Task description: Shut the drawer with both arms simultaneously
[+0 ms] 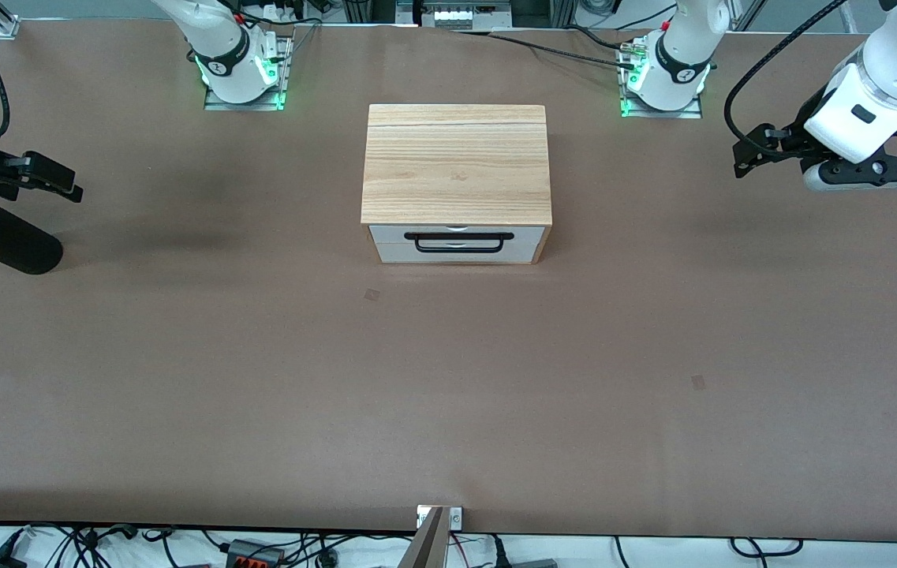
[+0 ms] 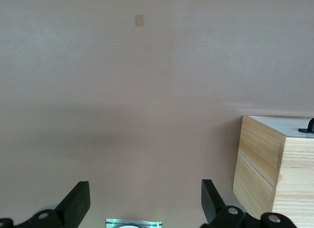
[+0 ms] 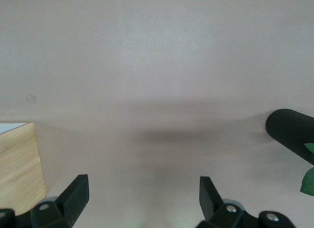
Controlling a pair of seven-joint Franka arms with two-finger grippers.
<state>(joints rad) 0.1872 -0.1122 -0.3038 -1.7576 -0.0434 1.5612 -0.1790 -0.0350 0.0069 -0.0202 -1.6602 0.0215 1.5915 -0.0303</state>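
Note:
The light-wood cabinet (image 1: 456, 162) stands mid-table. Its drawer (image 1: 456, 235), a white front panel with a black U-shaped bar handle (image 1: 457, 243), faces the front camera; the panel sits level with the cabinet's front and no tray shows. My left gripper (image 1: 748, 154) hangs open and empty in the air over the table near the left arm's end, well apart from the cabinet. My right gripper (image 1: 61, 185) hangs open and empty over the right arm's end. The left wrist view shows open fingers (image 2: 78, 201) and the cabinet's side (image 2: 265, 169). The right wrist view shows open fingers (image 3: 76, 193) and a cabinet corner (image 3: 17, 161).
A black ribbed cylinder (image 1: 10, 241) stands at the right arm's end of the table, beside the right gripper; it also shows in the right wrist view (image 3: 292, 132). The arm bases (image 1: 243, 75) (image 1: 665, 75) stand farther from the front camera than the cabinet. Brown table (image 1: 448, 379) surrounds it.

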